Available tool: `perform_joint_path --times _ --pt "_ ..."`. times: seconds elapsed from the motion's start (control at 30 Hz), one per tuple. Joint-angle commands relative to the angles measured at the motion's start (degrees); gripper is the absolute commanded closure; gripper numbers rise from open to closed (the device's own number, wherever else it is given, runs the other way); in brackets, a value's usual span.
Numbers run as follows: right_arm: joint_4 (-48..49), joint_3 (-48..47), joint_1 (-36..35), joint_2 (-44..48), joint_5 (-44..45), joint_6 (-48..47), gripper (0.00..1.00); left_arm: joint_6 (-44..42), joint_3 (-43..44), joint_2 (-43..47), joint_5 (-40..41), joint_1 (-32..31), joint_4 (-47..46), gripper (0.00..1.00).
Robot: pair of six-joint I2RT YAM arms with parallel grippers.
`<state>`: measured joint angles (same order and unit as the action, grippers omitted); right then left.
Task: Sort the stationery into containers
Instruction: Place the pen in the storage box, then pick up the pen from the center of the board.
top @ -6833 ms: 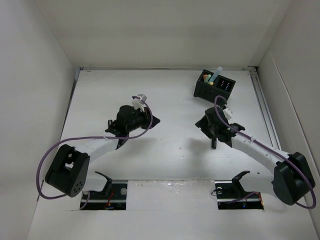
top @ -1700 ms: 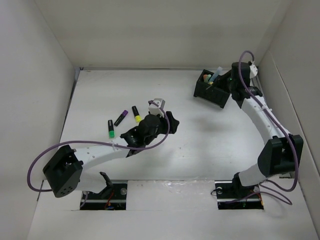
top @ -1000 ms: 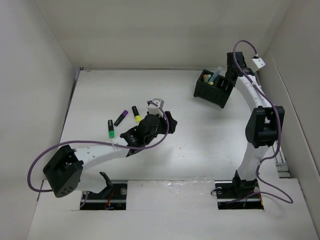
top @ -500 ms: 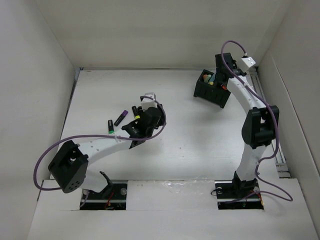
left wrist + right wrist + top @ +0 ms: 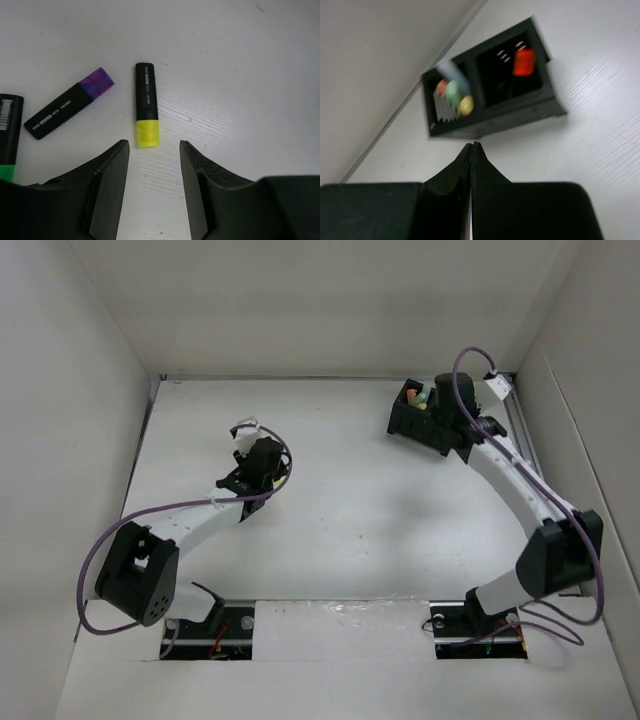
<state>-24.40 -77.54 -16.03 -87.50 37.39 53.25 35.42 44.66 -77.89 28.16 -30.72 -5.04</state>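
Observation:
Three black markers lie on the white table in the left wrist view: a yellow-ended one (image 5: 146, 105), a purple-ended one (image 5: 67, 104) and a green-ended one (image 5: 7, 137) cut off by the left edge. My left gripper (image 5: 152, 150) is open and empty, and the yellow end lies just ahead of the gap between its fingers. In the top view the left arm hides these markers. The black organiser (image 5: 495, 117) holds an orange-capped marker (image 5: 524, 61) in one compartment and pastel ones (image 5: 453, 90) in the other. My right gripper (image 5: 472, 146) is shut and empty, close in front of the organiser.
White walls enclose the table on three sides. The organiser (image 5: 400, 420) stands at the back right near the wall, with the right arm (image 5: 500, 465) reaching over its right part. A metal rail (image 5: 525, 440) runs along the table's right edge.
The left gripper has swung back and left over the three black markers, and its jaws have opened wider. The right gripper has closed and risen and moved closer to the organiser.

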Motion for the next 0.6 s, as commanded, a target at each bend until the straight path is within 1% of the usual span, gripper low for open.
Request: perform_joint_path --times 0.0,0.07,0.13,0.17,0.2,0.23,0.33,0.4,0.47,0.57 --pt "10.51 6.42 -3.65 7.86 -8.55 -0.60 1.00 2.29 2.09 -5.49 1.10 1.63 2.83 0.59" --pt "11.57 9.67 -5.58 10.06 -12.41 -0.61 1.00 2.29 4.63 -8.49 -0.03 1.63 2.84 0.58" --pt "11.57 11.00 -6.81 11.57 -14.18 -1.22 0.87 2.29 6.30 -12.44 0.48 1.63 3.54 0.56" --pt "11.57 11.53 -7.95 12.35 -15.75 -1.22 0.73 1.76 7.53 -14.12 0.49 1.63 3.54 0.53" --pt "11.57 12.23 -8.48 12.36 -16.64 -1.22 0.73 1.76 8.06 -14.13 0.49 1.63 3.54 0.51" --pt "11.57 12.23 -8.49 12.36 -17.43 -1.22 0.66 1.76 8.07 -14.66 -0.21 1.63 3.54 0.51" --pt "13.15 14.34 -10.68 12.89 -18.75 -1.84 0.65 1.76 8.86 -15.89 0.57 1.63 2.75 0.50" --pt "13.15 14.96 -10.69 12.28 -19.28 -1.84 0.65 1.76 10.35 -17.47 2.86 1.63 4.16 0.50" --pt "13.15 15.66 -11.39 12.27 -19.28 -1.32 0.65 1.76 11.67 -19.66 3.65 2.16 5.30 0.50" --pt "13.86 16.98 -11.39 12.88 -20.06 -0.78 0.62 1.76 13.95 -22.21 3.65 2.16 5.92 0.49"
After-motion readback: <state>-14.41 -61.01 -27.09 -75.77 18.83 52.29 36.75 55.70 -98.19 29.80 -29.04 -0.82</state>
